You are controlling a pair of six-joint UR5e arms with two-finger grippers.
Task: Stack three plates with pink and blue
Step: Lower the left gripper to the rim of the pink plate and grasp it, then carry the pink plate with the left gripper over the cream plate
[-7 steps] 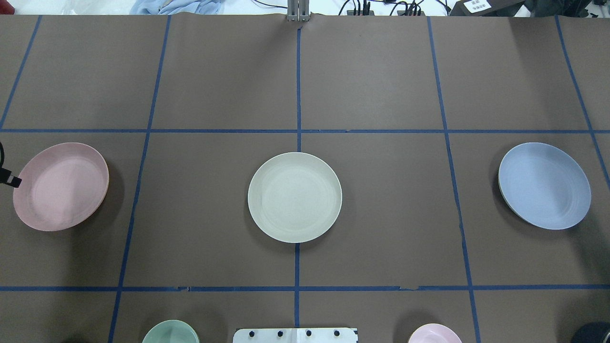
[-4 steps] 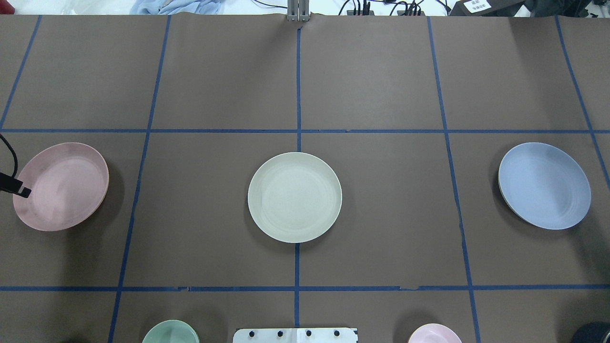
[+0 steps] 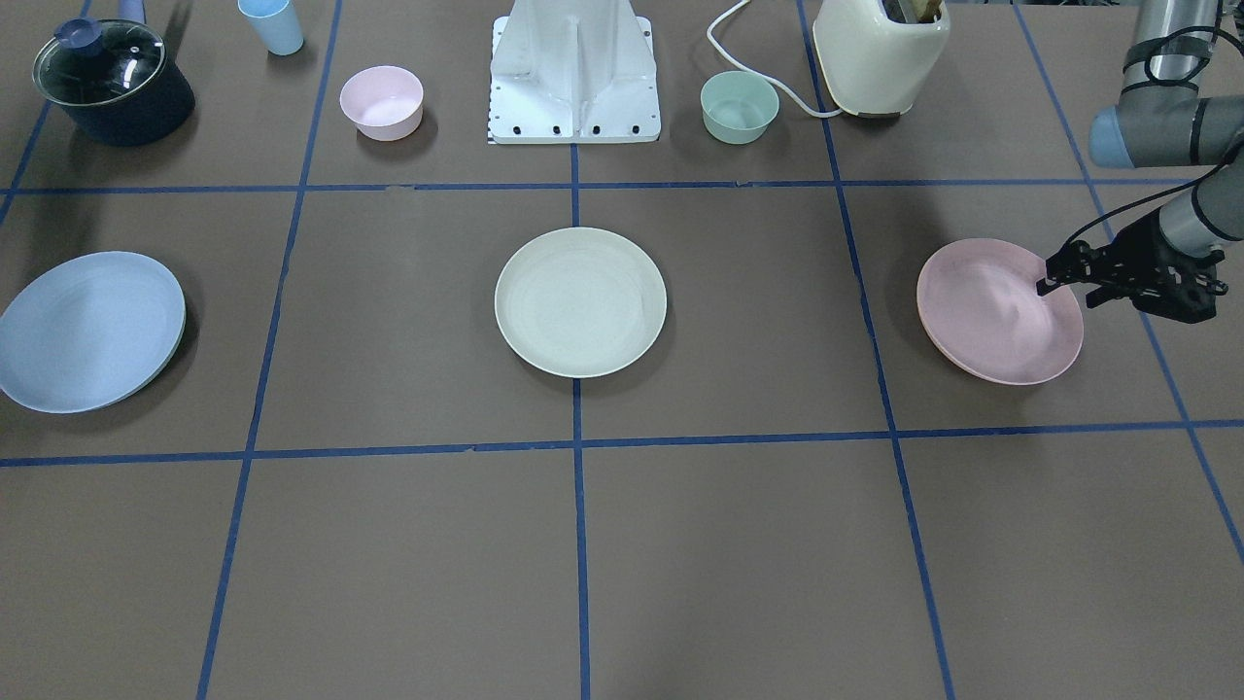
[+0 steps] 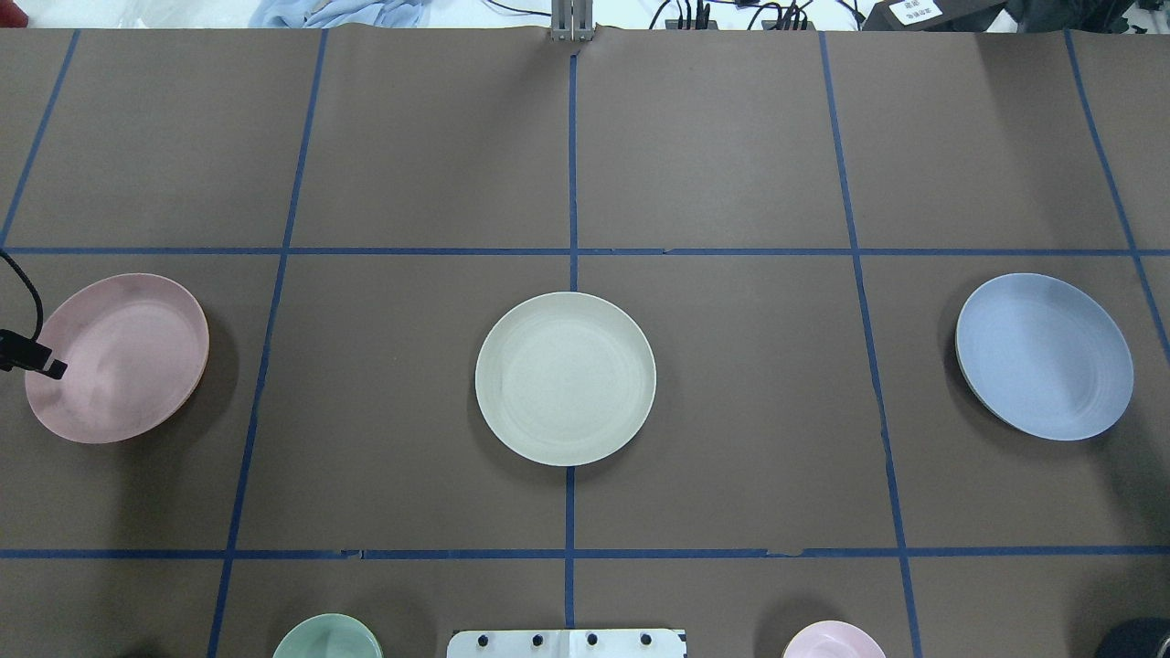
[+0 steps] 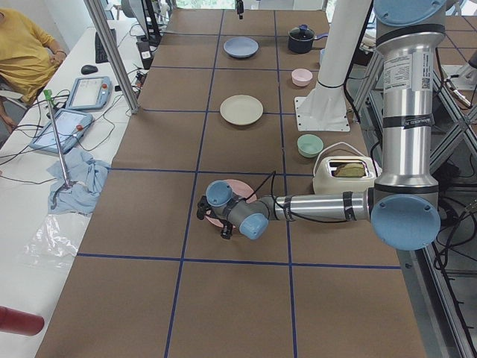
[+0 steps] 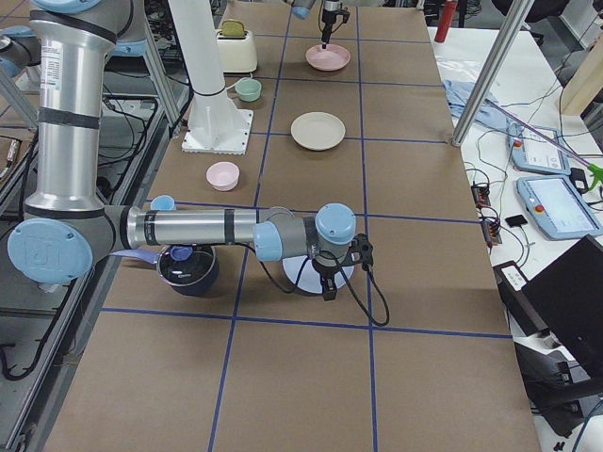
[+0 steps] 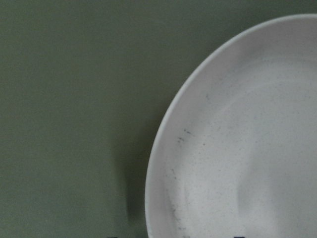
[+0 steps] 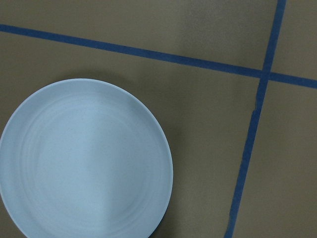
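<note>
Front view, I see the left gripper (image 3: 1061, 282) spread wide at the pink plate (image 3: 991, 316) outer rim on the right, cream plate (image 3: 580, 301) centre, blue plate (image 3: 87, 331) far left, all well apart, right-side view, right gripper (image 6: 327, 282) over the blue plate, its state I cannot tell.

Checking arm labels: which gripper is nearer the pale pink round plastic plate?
Left. The left gripper is at the outer rim of the pale pink plate; the right gripper is far off, above the pale blue round plate.
</note>
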